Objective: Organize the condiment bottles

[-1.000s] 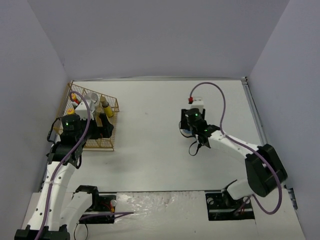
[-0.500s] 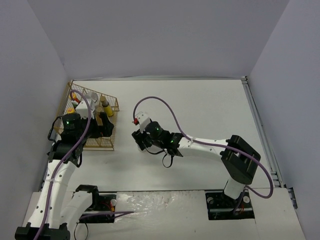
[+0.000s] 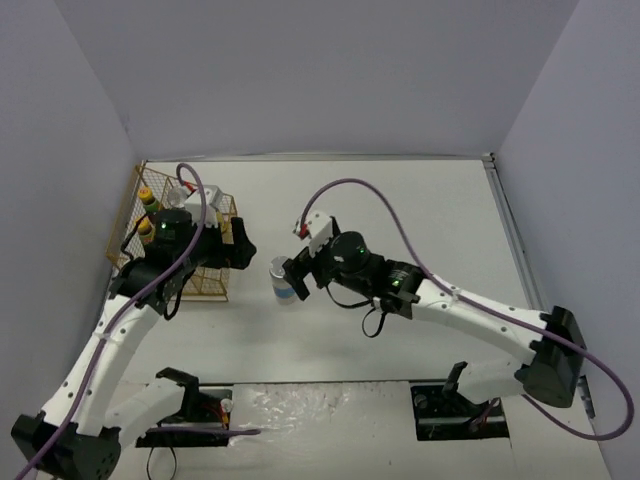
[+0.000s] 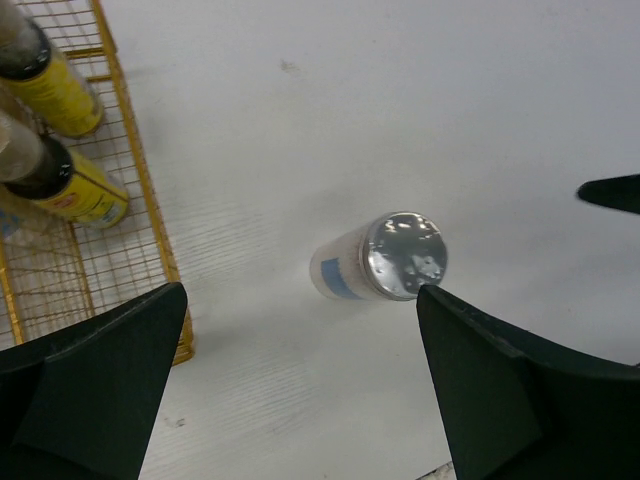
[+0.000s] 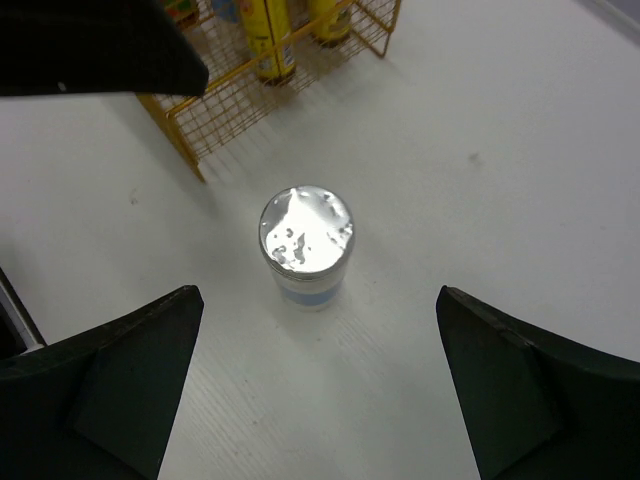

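Jar, pale, silver-lidded [image 5: 305, 240]: upright on white table [image 3: 400, 200], near right edge of gold wire rack [image 3: 205, 285], touching nothing.
Right gripper [image 5: 317, 295]: fingers spread wide, jar just ahead, untouched.
Left gripper [image 4: 300, 292]: spread wide above jar, clear of it.
Slim yellow bottles [image 4: 65, 185]: two, inside rack by its edge.
Bare tabletop: around jar on every side.

- A mirror-bright metal lid [image 4: 403, 255] is seen on the jar [image 5: 308, 290]; its body looks like pale plastic.
- The rack [image 4: 148, 200] is made of gold-coloured wire.
- The table [image 4: 400, 100] is finished matt white.
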Controlling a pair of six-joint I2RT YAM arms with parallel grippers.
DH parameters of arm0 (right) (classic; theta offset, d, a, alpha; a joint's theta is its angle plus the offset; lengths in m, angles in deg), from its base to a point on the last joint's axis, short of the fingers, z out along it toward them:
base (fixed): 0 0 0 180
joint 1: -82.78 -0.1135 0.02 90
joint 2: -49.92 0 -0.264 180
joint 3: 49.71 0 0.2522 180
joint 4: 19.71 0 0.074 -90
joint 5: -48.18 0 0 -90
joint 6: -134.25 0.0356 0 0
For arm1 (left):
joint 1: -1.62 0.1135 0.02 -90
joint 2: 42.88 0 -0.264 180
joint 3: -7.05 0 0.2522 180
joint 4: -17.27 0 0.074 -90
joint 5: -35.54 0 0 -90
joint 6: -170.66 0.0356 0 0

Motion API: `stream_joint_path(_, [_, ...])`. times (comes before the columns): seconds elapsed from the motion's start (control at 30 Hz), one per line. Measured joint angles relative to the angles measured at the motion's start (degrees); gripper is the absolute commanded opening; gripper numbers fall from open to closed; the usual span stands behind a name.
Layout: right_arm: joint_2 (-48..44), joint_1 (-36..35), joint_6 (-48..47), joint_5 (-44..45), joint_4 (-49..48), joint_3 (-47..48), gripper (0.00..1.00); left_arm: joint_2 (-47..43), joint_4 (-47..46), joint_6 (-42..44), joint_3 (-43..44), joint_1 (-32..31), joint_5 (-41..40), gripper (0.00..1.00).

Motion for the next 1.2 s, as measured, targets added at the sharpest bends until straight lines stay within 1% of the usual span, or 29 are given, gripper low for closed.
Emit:
stream_joint_path(0.1, [-8.85,0.93,-0.39,4.8,1.69,-0.72,1.0,3.1,0.06,-0.67,2.77,-7.68,-3.02,0.97])
stream_joint_path(0.17, [-15.05,3.06,-0.46,8.29,3.22,-3.22,1.0,5.91,-0.03,-0.72,4.26,-11.92,-5.08,0.97])
stream_joint_path(0.3, [-25.97,9.24,-0.24,13.74,6.13,-8.87,1.0,12.07,0.83,-0.12,6.88,-18.57,-9.1,0.97])
stream_joint_path(0.43, [-32.26,11.68,0.18,17.6,8.54,-11.9,1.0,18.39,1.48,0.72,9.69,-22.82,-13.2,0.97])
stream_joint_path(0.6, [-33.88,11.7,0.42,18.89,9.06,-12.5,1.0,22.82,3.34,1.03,10.8,-24.4,-16.28,0.97])
stream_joint_path(0.93, [-31.48,11.7,0.42,18.92,9.56,-12.59,1.0,28.9,7.94,0.81,12.76,-24.43,-18.2,0.96])
stream_joint_path(1.0, [-31.46,11.7,0.42,18.92,9.56,-12.59,1.0,29.82,7.99,0.68,12.76,-24.43,-18.32,0.93])
stream_joint_path(1.07, [-31.42,11.7,0.41,18.92,9.57,-12.59,1.0,30.81,8.08,0.58,12.81,-24.43,-18.54,0.86])
stream_joint_path(1.2, [-31.42,11.7,0.39,18.92,9.58,-12.59,1.0,33.01,8.64,0.35,13.38,-24.43,-19.01,0.67])
